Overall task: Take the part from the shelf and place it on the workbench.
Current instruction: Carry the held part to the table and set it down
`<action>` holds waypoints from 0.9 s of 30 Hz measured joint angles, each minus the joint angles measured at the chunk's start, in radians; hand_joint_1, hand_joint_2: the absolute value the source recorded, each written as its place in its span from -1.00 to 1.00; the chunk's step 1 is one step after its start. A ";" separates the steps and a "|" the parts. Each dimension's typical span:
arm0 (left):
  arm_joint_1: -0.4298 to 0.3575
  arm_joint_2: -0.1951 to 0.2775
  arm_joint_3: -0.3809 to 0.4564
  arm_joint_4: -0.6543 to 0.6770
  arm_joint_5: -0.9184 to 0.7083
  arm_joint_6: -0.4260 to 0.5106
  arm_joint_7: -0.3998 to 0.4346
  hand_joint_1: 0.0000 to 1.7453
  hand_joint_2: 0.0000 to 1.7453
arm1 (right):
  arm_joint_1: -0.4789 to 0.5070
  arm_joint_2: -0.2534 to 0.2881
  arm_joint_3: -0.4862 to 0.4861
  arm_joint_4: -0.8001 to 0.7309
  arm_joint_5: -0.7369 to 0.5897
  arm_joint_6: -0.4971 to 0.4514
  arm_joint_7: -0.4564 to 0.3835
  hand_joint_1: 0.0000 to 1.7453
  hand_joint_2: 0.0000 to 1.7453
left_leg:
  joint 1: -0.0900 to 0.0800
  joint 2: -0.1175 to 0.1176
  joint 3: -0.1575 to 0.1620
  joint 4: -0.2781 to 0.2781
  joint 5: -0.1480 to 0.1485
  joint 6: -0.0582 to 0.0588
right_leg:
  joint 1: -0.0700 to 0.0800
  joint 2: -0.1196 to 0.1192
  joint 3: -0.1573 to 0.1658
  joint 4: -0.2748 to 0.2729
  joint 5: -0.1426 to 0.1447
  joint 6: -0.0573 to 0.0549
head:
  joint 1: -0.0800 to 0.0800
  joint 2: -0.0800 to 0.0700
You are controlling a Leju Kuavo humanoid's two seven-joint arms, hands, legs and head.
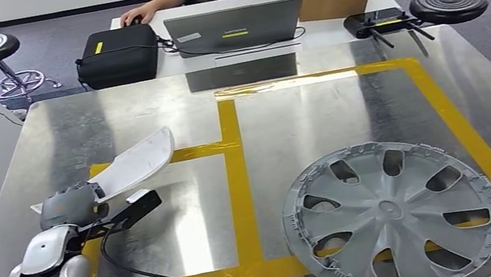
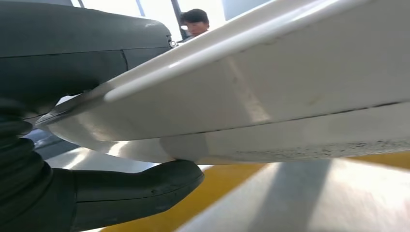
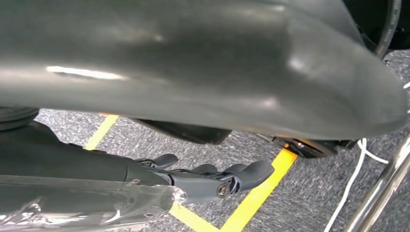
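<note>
Now the left hand (image 1: 71,205) grips the long curved white plastic part (image 1: 134,163) over the steel counter (image 1: 301,129); best lower it flat inside the yellow tape outline (image 1: 233,155) before letting go. Right hand's fingers (image 3: 241,175) hang loosely apart, holding nothing.

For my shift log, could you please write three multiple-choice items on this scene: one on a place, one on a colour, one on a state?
1. Where does the grey wheel cover lie?
A. on the metal workbench
B. on the floor
C. on the stool

2. What colour is the tape marking the bench?
A. red
B. yellow
C. blue

3. What is the left hand doing?
A. hanging open
B. pressing the laptop
C. holding the white part

Answers: 1 A, it rests on the bench's near right; 2 B, the lines are yellow; 3 C, its fingers grip the part's end.
</note>
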 joint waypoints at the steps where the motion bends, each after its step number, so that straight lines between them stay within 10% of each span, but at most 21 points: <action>1: 0.003 0.009 -0.009 0.012 0.000 0.002 -0.008 1.00 1.00 | -0.002 0.000 -0.011 0.000 0.006 -0.001 -0.005 -1.00 -1.00 | 0.000 0.000 0.000 0.000 0.000 0.000 | 0.000 0.000 0.000 0.000 0.000 0.000 | 0.000 0.000; 10: 0.048 0.045 -0.042 0.043 0.000 0.008 -0.093 0.90 1.00 | -0.010 0.003 -0.092 -0.004 0.040 0.001 -0.024 -1.00 -1.00 | 0.001 0.000 0.000 0.000 -0.002 0.000 | 0.001 0.000 0.000 0.000 -0.002 -0.002 | 0.000 0.000; 14: 0.055 0.050 -0.043 0.043 0.000 0.012 -0.096 -1.00 -1.00 | -0.009 0.004 -0.104 -0.005 0.042 0.002 -0.024 -1.00 -1.00 | 0.001 0.000 0.000 0.000 -0.002 -0.001 | 0.001 0.000 0.000 0.000 -0.003 -0.002 | 0.000 0.000; 27: 0.157 -0.056 0.060 -0.167 0.001 0.102 -0.252 -1.00 -1.00 | -0.001 0.013 -0.155 -0.026 0.029 0.012 -0.024 -1.00 -1.00 | -0.004 0.003 0.009 -0.008 0.004 0.024 | -0.010 0.000 0.001 0.012 -0.017 0.024 | 0.001 0.000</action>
